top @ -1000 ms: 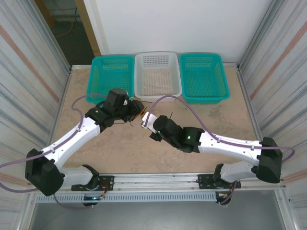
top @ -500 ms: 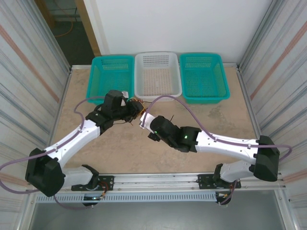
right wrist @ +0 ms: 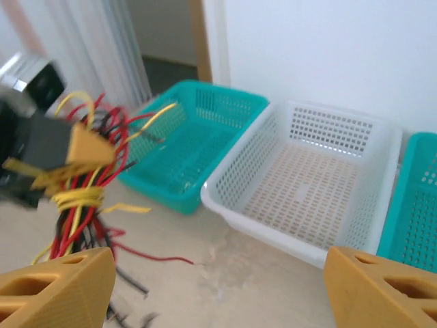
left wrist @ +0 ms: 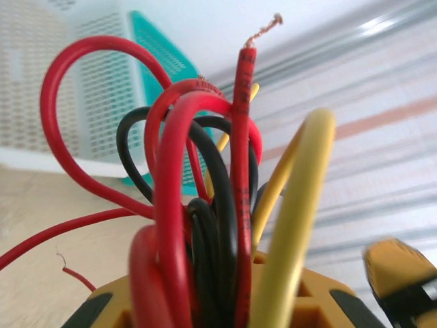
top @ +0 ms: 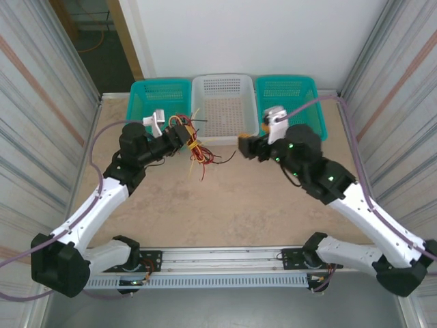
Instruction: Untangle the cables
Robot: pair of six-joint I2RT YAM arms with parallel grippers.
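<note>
The cables [top: 196,147] are a bunch of thin red, yellow and black wires hanging above the table, just in front of the baskets. My left gripper [top: 180,134] is shut on the top of the bunch. In the left wrist view the cables [left wrist: 205,205] stand pinched between its orange fingers [left wrist: 321,301], and my left gripper [left wrist: 212,304] is shut on them. My right gripper [top: 247,145] hangs to the right of the bunch, apart from it. In the right wrist view my right gripper [right wrist: 218,294] is open and empty, with the cables [right wrist: 82,198] off to its left.
Three baskets stand along the back edge: a teal basket [top: 158,106], a white basket [top: 225,106] and another teal basket [top: 290,109]. Corrugated walls close in both sides. Bare tan table [top: 225,205] lies in front of the arms.
My right gripper has opened, let go of the cables and swung back to the right. The left gripper has risen toward the baskets with the bunch hanging from it.
</note>
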